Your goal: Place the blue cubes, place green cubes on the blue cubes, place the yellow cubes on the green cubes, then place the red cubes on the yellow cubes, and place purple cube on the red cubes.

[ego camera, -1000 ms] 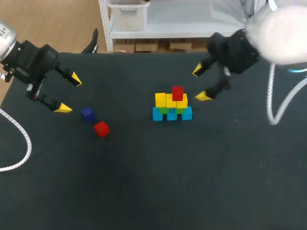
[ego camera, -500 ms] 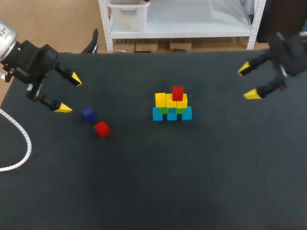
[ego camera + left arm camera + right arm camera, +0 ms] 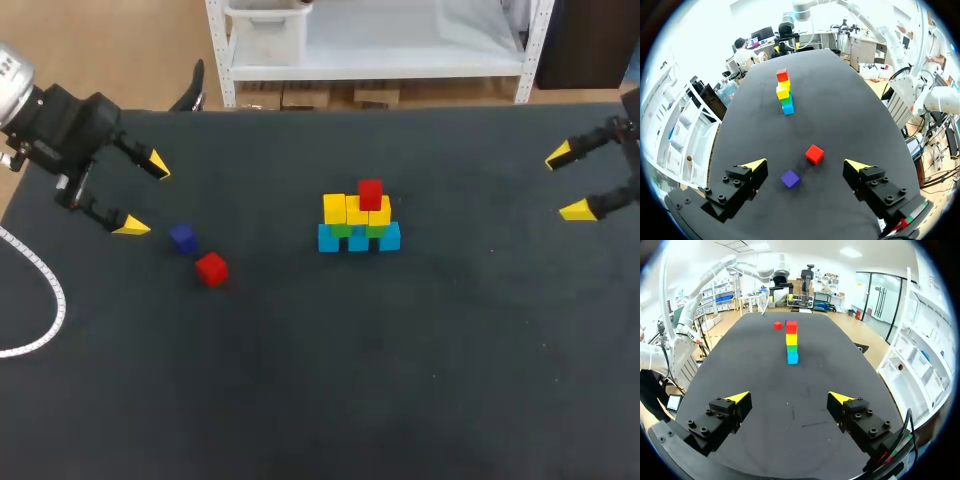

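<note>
Left hand (image 3: 145,196) hung over the black worktop (image 3: 300,380) near its left rear corner, its 2 yellow-tipped fingers spread wide and holding nothing. Just ahead of it lay the small purple cube (image 3: 182,237), with a loose red cube (image 3: 211,268) just beside that. Right hand (image 3: 568,183) was likewise wide apart and empty at the right edge. Between them, well apart from both, stood the stack: 3 light blue cubes (image 3: 358,240), green cubes (image 3: 342,231), 3 yellow cubes (image 3: 357,211) and 1 top red cube (image 3: 370,193).

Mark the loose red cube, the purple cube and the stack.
loose red cube (image 3: 211,269): head view, its top face.
purple cube (image 3: 790,178): left wrist view, its top face.
stack (image 3: 358,214): head view, centre of its yellow row.
</note>
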